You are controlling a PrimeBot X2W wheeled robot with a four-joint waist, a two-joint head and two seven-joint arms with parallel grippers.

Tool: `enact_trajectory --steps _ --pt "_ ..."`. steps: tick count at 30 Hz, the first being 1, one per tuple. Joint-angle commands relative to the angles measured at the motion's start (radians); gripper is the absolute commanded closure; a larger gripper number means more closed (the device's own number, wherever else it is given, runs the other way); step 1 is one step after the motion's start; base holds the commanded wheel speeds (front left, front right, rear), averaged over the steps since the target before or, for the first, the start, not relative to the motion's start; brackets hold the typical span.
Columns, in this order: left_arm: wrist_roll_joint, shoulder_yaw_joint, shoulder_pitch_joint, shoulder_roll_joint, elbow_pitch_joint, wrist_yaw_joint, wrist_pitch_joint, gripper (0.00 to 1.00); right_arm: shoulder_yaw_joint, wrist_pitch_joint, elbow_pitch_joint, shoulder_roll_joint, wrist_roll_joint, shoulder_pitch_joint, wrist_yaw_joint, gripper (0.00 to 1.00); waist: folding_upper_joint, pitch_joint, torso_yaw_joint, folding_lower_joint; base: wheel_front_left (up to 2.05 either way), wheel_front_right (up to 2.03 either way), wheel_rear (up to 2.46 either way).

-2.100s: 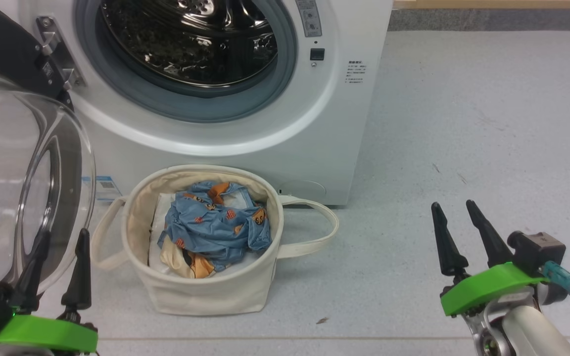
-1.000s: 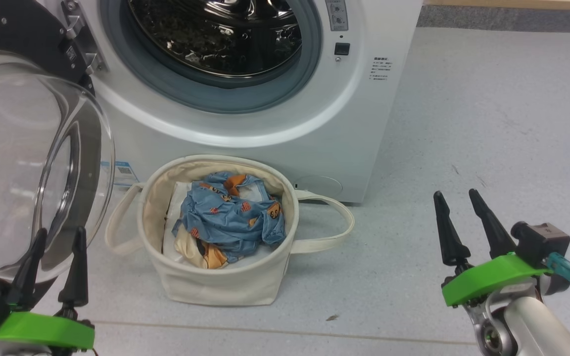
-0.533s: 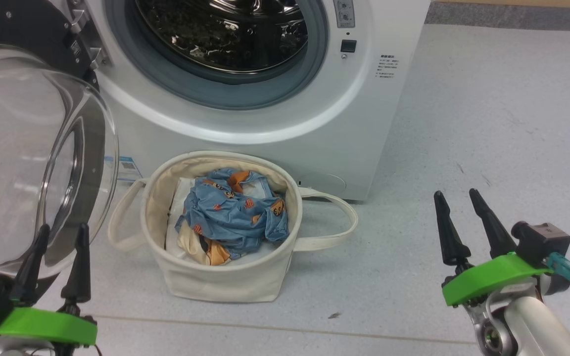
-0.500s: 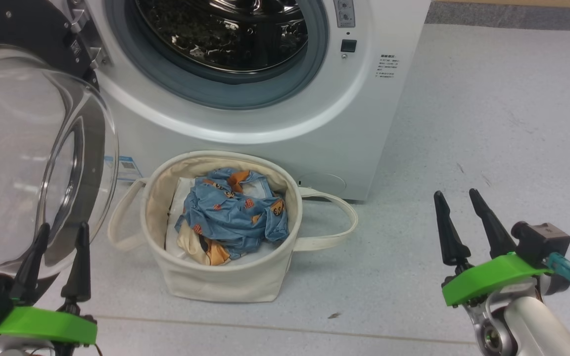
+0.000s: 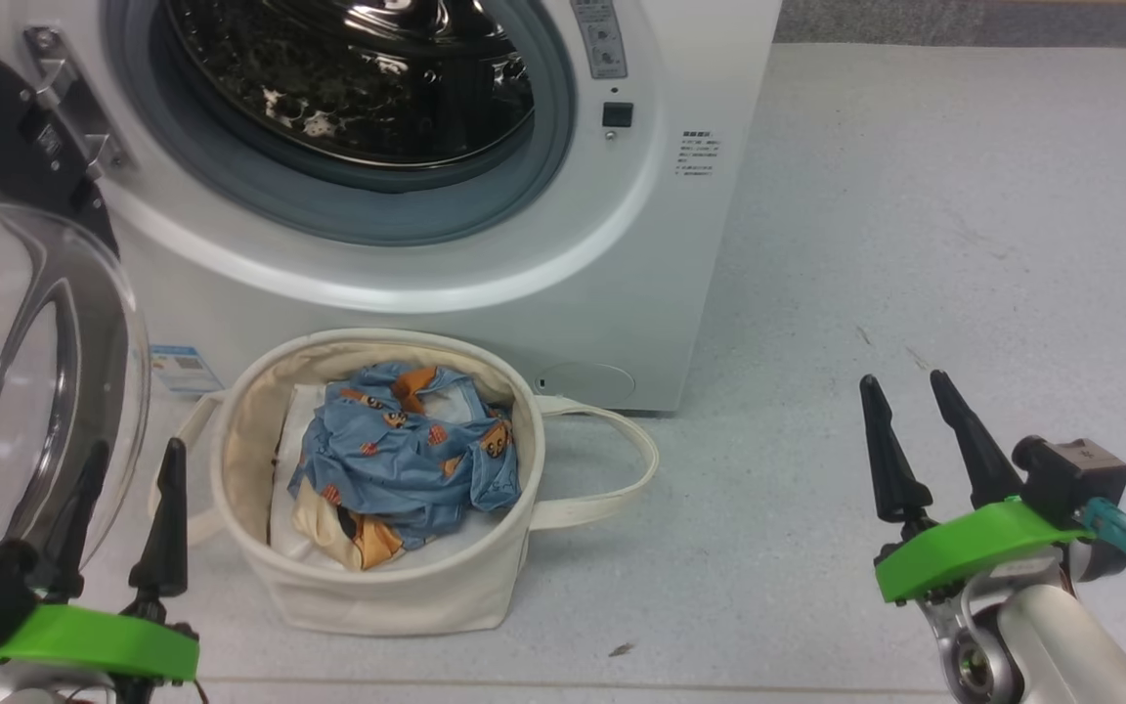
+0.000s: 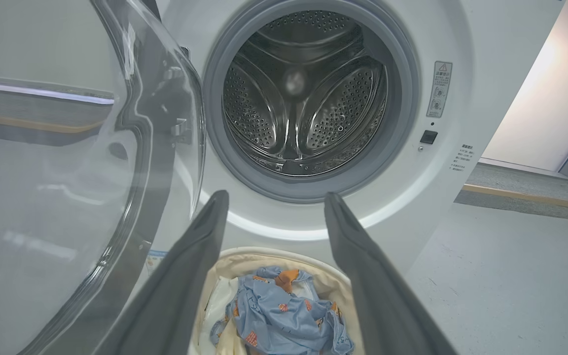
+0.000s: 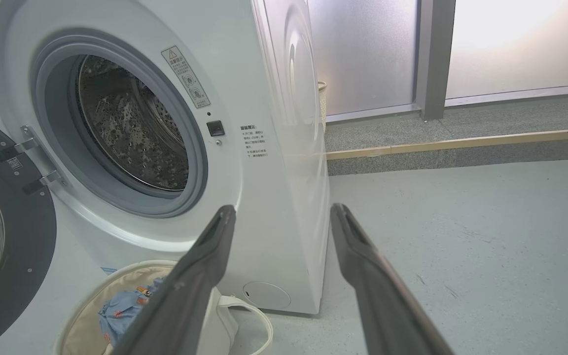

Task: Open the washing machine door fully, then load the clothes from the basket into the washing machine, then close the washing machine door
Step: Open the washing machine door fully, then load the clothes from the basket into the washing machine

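Observation:
The washing machine [image 5: 543, 254] stands open, its steel drum [image 6: 303, 93] empty. Its door [image 5: 35, 372], black-rimmed with a clear glass bowl, is swung out to the left. In front sits the cream basket [image 5: 377, 592] holding the clothes [image 5: 407, 460], light blue with orange prints over cream cloth. My left gripper [image 5: 135, 450] is open and empty between the door and the basket; in its wrist view its fingers [image 6: 275, 195] frame the basket [image 6: 244, 256] below the drum. My right gripper [image 5: 902, 379] is open and empty over bare floor, right of the machine [image 7: 244, 74].
Grey floor [image 5: 915, 244] spreads wide to the right of the machine. A low wood-edged step [image 7: 461, 143] and frosted wall panels [image 7: 363, 49] lie behind. The basket's loop handle [image 5: 612, 479] sticks out to the right. A small blue label [image 5: 177, 367] sits low on the machine.
The head camera has turned, sliding the machine and basket leftward and a little down in the picture. Both grippers stay open and empty; the clothes lie as before.

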Motion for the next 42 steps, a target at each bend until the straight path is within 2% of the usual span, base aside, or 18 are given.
enact_trajectory --steps 1,20,42 --pt "0.011 0.047 -0.05 0.023 -0.022 -0.006 -0.012 0.0 0.008 -0.012 -0.035 0.0 -0.007 -0.022 0.001 0.0 -0.0001 0.0 0.001 -0.0001 0.79 -0.45 -0.34" --pt "0.017 0.08 -0.07 0.017 0.004 -0.006 -0.012 0.0 0.013 -0.012 -0.033 0.001 -0.004 -0.03 0.001 0.0 -0.0001 0.007 0.029 -0.0001 0.39 -0.39 0.0" --pt "0.018 0.06 -0.077 0.006 -0.008 -0.006 -0.012 0.0 0.013 -0.012 -0.036 0.002 -0.006 -0.037 0.001 0.0 -0.0001 0.024 0.034 -0.0001 1.21 -1.46 0.25"
